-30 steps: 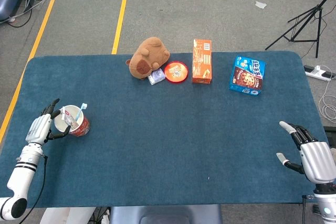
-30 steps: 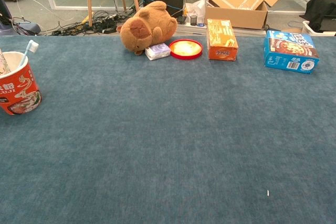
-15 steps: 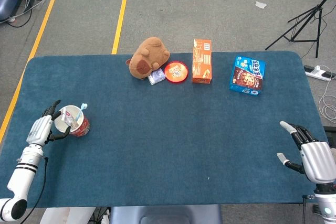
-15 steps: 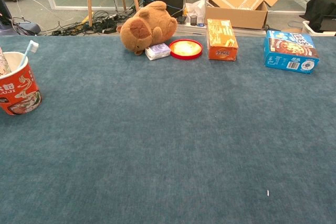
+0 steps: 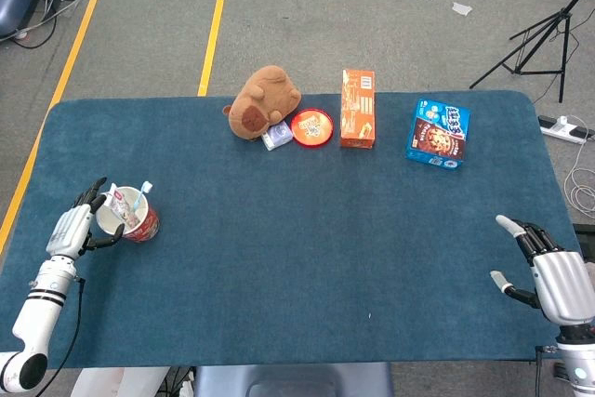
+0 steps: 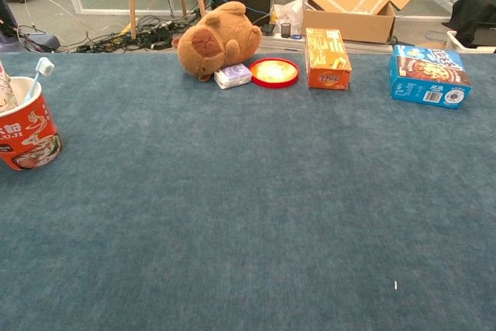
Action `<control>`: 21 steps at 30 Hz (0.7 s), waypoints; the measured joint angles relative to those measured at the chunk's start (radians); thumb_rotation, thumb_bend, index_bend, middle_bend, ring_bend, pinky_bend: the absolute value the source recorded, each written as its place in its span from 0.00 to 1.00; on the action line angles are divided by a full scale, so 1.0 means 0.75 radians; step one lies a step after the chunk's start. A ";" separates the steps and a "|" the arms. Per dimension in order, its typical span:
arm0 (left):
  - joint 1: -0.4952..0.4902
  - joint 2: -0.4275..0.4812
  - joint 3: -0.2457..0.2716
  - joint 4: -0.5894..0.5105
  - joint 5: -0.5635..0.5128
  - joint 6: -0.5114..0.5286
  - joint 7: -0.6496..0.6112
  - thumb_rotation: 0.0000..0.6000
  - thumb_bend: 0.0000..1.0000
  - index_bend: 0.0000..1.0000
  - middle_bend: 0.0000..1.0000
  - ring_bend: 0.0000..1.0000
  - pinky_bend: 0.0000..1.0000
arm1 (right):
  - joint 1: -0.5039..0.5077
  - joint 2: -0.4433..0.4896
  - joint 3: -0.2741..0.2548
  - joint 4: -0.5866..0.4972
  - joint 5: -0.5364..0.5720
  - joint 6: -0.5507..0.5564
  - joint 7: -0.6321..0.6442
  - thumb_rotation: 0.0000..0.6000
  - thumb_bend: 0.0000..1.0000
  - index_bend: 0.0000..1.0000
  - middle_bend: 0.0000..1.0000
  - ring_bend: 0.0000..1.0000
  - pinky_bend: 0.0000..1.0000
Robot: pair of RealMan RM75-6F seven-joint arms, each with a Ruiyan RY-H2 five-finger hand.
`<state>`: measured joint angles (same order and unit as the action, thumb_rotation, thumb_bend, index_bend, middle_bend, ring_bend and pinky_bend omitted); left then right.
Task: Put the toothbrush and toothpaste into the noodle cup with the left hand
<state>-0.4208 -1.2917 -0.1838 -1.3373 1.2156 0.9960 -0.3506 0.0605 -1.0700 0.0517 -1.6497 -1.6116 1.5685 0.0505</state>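
Note:
The red noodle cup [image 5: 137, 218] [image 6: 28, 134] stands near the table's left edge. A toothbrush [image 5: 141, 197] [image 6: 36, 79] leans in it, white head up. The toothpaste tube [image 5: 116, 199] [image 6: 5, 89] also stands in the cup, at its left side. My left hand [image 5: 74, 225] is just left of the cup with its fingers spread towards the rim, and I see nothing pinched in it. My right hand [image 5: 548, 271] rests open at the table's right front corner, far from the cup. Neither hand shows in the chest view.
Along the back of the table are a brown plush toy [image 5: 260, 101], a small white packet [image 5: 276, 138], a red round tin [image 5: 311, 127], an orange box [image 5: 358, 108] and a blue cookie box [image 5: 438, 132]. The table's left edge [image 5: 28, 192] runs close to the cup.
The toothbrush has tipped slightly to the left in the cup and the toothpaste tube stands a little higher. The left hand has barely shifted beside the cup. The right hand is still.

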 measured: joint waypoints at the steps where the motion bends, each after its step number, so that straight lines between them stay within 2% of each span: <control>1: 0.000 0.000 -0.001 0.000 0.000 0.001 -0.001 1.00 0.38 0.22 0.00 0.00 0.00 | 0.000 0.000 0.000 0.001 0.000 0.000 0.001 1.00 0.16 0.19 0.26 0.24 0.60; 21: -0.008 -0.003 -0.019 0.008 -0.025 -0.014 -0.008 1.00 0.38 0.21 0.00 0.00 0.00 | -0.001 -0.003 0.000 0.006 0.002 0.000 0.006 1.00 0.16 0.19 0.26 0.24 0.60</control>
<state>-0.4267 -1.2937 -0.1979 -1.3313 1.1968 0.9853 -0.3568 0.0599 -1.0725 0.0514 -1.6450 -1.6100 1.5685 0.0550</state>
